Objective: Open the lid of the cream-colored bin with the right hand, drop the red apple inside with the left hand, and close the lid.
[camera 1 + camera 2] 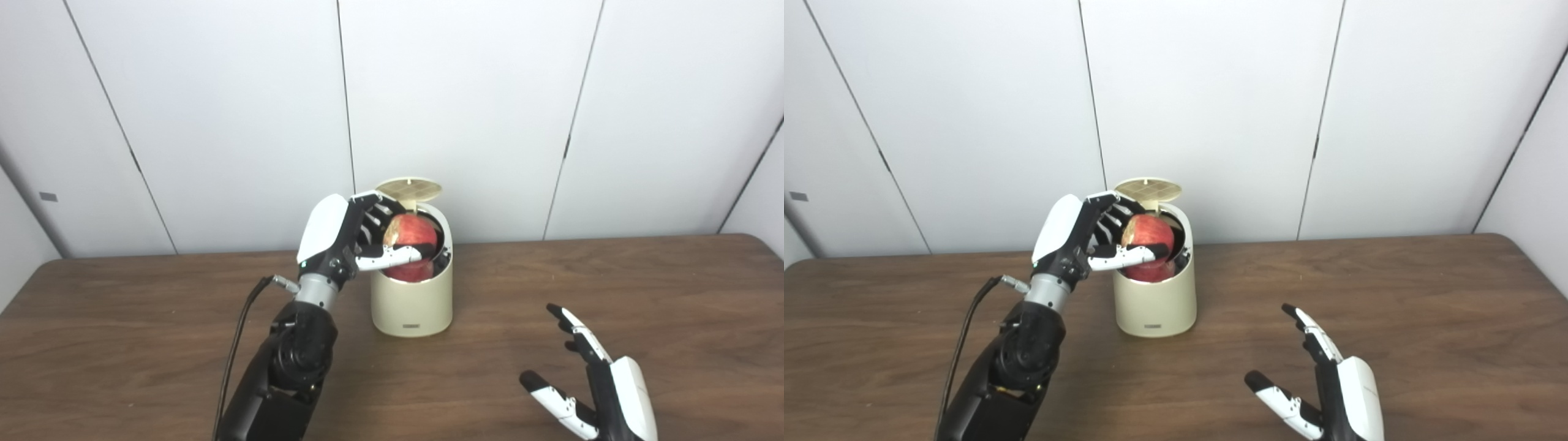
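My right hand (591,380) is nearest, low over the table (643,294), fingers spread, holding nothing. Farther back, my left hand (355,239) is wrapped around the red apple (409,236), which sits in the mouth of the cream bin (411,300). Lid (409,188) is up behind it.

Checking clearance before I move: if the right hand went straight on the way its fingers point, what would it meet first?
Nothing close: the open right hand points up and away over bare brown wooden table; the cream-colored bin sits leftward, though depth is unclear.

Dark brown wooden table (612,288), cream-colored bin (411,303) standing upright on it near the middle
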Motion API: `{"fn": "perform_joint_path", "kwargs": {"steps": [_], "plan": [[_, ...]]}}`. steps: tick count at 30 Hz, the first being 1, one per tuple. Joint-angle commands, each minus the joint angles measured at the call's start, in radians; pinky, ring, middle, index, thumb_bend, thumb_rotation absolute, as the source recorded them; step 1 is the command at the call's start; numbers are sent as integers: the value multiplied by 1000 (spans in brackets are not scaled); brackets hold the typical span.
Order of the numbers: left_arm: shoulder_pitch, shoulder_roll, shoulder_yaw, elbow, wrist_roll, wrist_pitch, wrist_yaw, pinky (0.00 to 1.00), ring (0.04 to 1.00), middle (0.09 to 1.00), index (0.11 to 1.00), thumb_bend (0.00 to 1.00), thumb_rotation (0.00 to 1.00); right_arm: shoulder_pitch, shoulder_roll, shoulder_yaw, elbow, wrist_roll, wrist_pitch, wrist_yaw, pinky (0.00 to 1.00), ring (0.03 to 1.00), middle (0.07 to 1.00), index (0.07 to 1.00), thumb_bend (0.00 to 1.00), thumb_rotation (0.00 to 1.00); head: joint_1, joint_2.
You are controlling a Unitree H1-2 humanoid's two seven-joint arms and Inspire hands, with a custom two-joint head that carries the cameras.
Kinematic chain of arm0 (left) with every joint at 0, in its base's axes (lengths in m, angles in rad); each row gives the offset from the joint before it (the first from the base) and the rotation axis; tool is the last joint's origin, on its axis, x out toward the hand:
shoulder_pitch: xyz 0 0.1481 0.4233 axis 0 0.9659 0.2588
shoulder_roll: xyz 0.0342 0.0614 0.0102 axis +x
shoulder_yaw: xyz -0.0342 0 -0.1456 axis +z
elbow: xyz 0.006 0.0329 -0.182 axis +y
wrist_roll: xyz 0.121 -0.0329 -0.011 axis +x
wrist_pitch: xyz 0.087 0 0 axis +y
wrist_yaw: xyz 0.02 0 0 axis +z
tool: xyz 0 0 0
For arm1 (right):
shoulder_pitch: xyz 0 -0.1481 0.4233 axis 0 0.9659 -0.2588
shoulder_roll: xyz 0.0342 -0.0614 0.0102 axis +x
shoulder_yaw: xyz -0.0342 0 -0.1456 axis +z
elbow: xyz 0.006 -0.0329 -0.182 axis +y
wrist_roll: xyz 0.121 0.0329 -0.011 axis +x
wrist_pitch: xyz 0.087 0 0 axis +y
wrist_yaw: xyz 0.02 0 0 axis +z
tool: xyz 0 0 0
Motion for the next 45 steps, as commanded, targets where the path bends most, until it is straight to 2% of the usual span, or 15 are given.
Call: {"fn": "perform_joint_path", "kwargs": {"steps": [1, 8, 16, 18, 23, 28, 31, 33, 35, 37, 38, 41, 45], "plan": [[-27, 35, -2, -42, 41, 19, -10, 498, 589, 622, 656, 1000, 588, -17, -7, -5, -20, 2, -20, -13, 726, 826, 863, 848, 716, 916, 0, 1], [-31, 55, -9, -67, 61, 55, -42, 480, 590, 637, 677, 1000, 587, -19, -6, -2, -19, -5, -17, -13, 714, 820, 864, 850, 721, 923, -1, 1], [-26, 62, -16, -65, 72, 40, -34, 553, 666, 669, 694, 1000, 556, -12, -6, -1, -17, -6, -21, -15, 705, 814, 867, 851, 724, 924, -4, 2], [-26, 61, -15, -61, 73, 34, -27, 533, 647, 662, 691, 1000, 536, -12, -8, -1, -15, -2, -26, -16, 707, 816, 867, 851, 725, 922, -4, 3], [-27, 57, -9, -52, 67, 24, -25, 557, 660, 663, 693, 1000, 468, -13, -8, 0, -17, -6, -22, -14, 713, 819, 867, 852, 748, 938, -4, 0], [-26, 57, -4, -60, 67, 13, -18, 536, 658, 659, 697, 1000, 479, -15, -10, 0, -13, -7, -23, -13, 730, 830, 870, 856, 731, 937, -3, -2], [-19, 61, -3, -74, 76, -16, 3, 523, 651, 656, 705, 1000, 477, -16, -11, 0, -10, -9, -26, -16, 720, 822, 866, 854, 734, 940, -4, -4], [-14, 69, -9, -87, 100, -34, 18, 559, 677, 700, 728, 1000, 492, -17, -14, 0, -6, -8, -30, -17, 708, 815, 865, 853, 734, 940, -2, -6], [-9, 76, -14, -98, 121, -38, 27, 677, 747, 746, 755, 1000, 505, -17, -15, 1, -4, -9, -30, -18, 706, 814, 864, 852, 731, 941, -2, -6], [-2, 84, -22, -109, 152, -37, 36, 839, 853, 830, 820, 1000, 529, -17, -14, 1, -5, -3, -23, -13, 717, 820, 865, 854, 740, 943, -1, -7], [2, 88, -25, -114, 165, -38, 38, 886, 888, 858, 843, 1000, 538, -16, -14, 1, -6, -3, -21, -11, 721, 823, 866, 855, 742, 943, -1, -8], [12, 93, -28, -119, 182, -37, 40, 943, 974, 930, 906, 1000, 540, -13, -16, 3, -7, -3, -19, -8, 719, 822, 867, 849, 736, 944, -2, -7], [17, 100, -36, -123, 207, -27, 33, 961, 995, 960, 936, 1000, 513, -9, -17, 4, -6, 2, -18, -5, 721, 826, 872, 850, 746, 943, -1, -6]]}}
